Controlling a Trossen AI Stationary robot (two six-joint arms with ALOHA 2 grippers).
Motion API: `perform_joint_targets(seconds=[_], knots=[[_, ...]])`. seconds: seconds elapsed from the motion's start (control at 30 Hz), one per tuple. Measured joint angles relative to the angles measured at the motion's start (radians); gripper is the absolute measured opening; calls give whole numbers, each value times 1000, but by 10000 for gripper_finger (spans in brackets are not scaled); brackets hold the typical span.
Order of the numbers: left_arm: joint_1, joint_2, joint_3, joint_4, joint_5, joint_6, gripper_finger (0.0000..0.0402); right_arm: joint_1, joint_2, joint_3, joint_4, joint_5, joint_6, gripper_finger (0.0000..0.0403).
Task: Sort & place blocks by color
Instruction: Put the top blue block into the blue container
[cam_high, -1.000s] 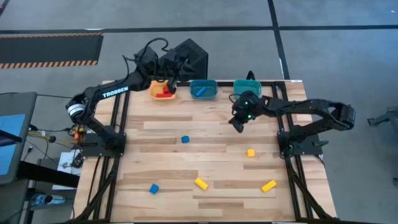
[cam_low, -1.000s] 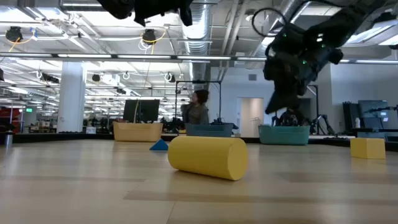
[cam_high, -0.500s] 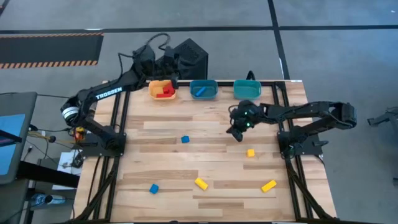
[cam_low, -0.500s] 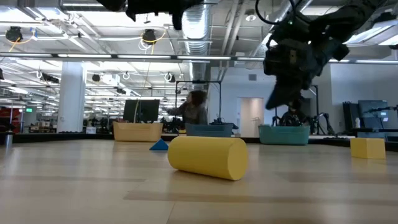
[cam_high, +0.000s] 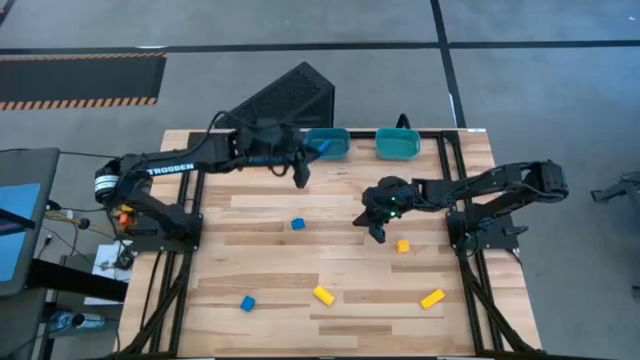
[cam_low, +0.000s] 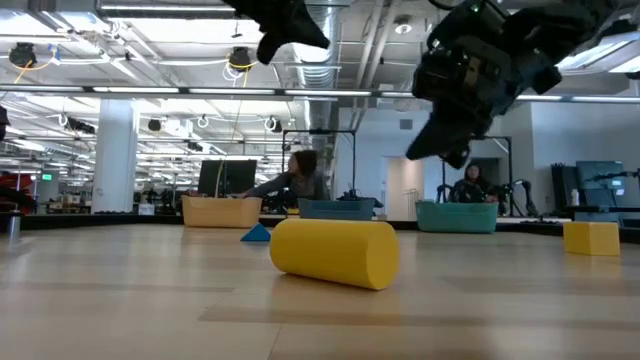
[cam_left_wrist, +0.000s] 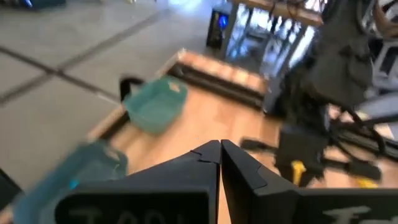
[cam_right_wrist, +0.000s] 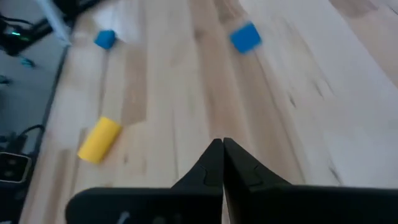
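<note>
My left gripper (cam_high: 301, 179) is shut and empty, above the table just in front of the blue bin (cam_high: 327, 144). My right gripper (cam_high: 375, 233) is shut and empty, above the table's middle right, between a blue block (cam_high: 297, 225) and a yellow cube (cam_high: 403, 245). A second blue block (cam_high: 247, 302), a yellow cylinder (cam_high: 323, 295) and a yellow bar (cam_high: 432, 298) lie flat near the near edge. The right wrist view shows both blue blocks (cam_right_wrist: 245, 37) (cam_right_wrist: 104, 39) and the cylinder (cam_right_wrist: 99, 139). My left arm hides the orange bin in the high view.
The teal bin (cam_high: 397, 146) stands at the far edge beside the blue bin. The low view shows the orange bin (cam_low: 221, 211) at the far left. A black box (cam_high: 290, 92) stands behind the table. A person (cam_low: 290, 182) leans beyond the far edge.
My left gripper has mostly come down, with little sideways movement, to a spot in front of the blue bin. My right gripper has moved from beside the teal bin toward the near edge and a little left. No block has moved.
</note>
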Motion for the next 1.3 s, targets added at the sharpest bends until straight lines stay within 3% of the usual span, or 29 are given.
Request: perform_joint_targets(seconds=[0.2,0.37,0.5,0.63,0.8,1.03,1.17,1.3], knots=[[-71,-73,-38,-164,-83,-43,0,17,107,0,202,-30,42,23],[-97,-194,-225,-73,-125,-10,0,44,179,-2,277,-25,207,33],[-62,-308,-406,79,-111,-16,0,119,193,-2,314,86,307,36],[-41,-417,-521,97,-27,-16,0,172,190,37,348,215,389,34],[-46,-523,-646,81,31,12,0,221,249,141,259,353,362,34],[-82,-582,-804,89,129,-11,9,225,431,386,64,370,356,44],[-104,-590,-822,86,141,4,49,225,520,528,-51,421,404,46],[-119,-595,-824,87,139,6,103,228,539,634,-53,416,390,46]])
